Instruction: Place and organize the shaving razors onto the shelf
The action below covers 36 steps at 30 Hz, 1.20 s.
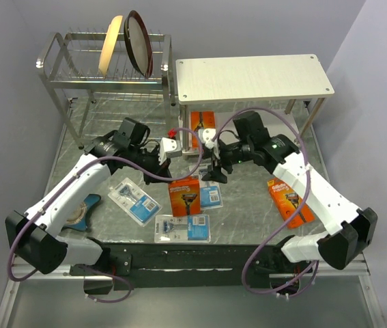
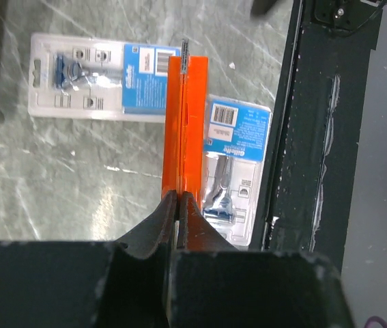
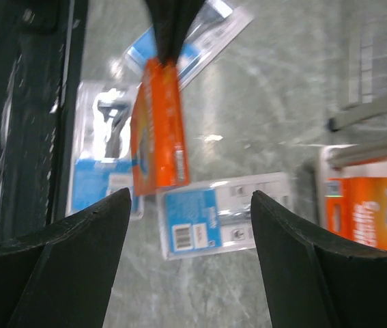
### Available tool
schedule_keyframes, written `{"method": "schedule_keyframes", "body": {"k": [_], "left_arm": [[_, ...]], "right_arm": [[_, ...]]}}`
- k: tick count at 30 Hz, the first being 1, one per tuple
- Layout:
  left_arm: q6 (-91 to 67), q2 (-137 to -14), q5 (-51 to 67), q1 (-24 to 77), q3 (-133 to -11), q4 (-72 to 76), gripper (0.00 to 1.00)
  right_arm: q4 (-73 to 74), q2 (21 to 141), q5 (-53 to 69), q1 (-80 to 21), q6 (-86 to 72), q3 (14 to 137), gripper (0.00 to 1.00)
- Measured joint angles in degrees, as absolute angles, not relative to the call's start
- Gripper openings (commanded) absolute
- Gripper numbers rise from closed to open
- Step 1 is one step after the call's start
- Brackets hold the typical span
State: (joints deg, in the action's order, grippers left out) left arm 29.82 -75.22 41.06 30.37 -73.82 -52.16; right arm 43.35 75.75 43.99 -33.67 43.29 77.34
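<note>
My left gripper is shut on the top edge of an orange razor pack and holds it off the table. The left wrist view shows that pack edge-on in the closed jaws. My right gripper is open and empty, hovering over a blue razor pack, which lies on the table well below its fingers. The held orange pack hangs just left of it. Two more blue packs lie on the table. One orange pack lies at the right, another on the lower tier of the white shelf.
A chrome dish rack with two plates stands at the back left. A teal tool lies under the left arm. The shelf's thin legs stand close to the right gripper. A black rail runs along the near table edge.
</note>
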Motion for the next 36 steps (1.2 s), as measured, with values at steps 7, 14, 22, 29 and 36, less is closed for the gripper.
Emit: {"method": "schedule_keyframes", "body": {"k": [7, 14, 22, 29, 36], "left_arm": [[29.95, -76.23, 40.25, 32.10, -74.98, -52.01, 0.01], [30.20, -76.42, 40.51, 31.86, -75.05, -52.27, 0.01], [29.67, -76.95, 41.19, 31.55, -77.03, -53.04, 0.01], [28.71, -77.14, 41.30, 31.40, -77.14, -54.24, 0.01], [26.61, -77.14, 41.98, 31.35, -77.14, -54.76, 0.01]], "right_arm": [[48.97, 79.20, 44.10, -38.15, 49.50, 76.66, 0.78], [47.90, 79.20, 44.01, -39.99, 48.14, 75.40, 0.76], [41.65, 79.57, 43.59, -40.14, 40.56, 74.74, 0.75], [41.32, 80.77, 44.51, -39.94, 41.10, 74.81, 0.70], [40.75, 81.28, 45.60, -39.83, 40.32, 74.78, 0.49]]}}
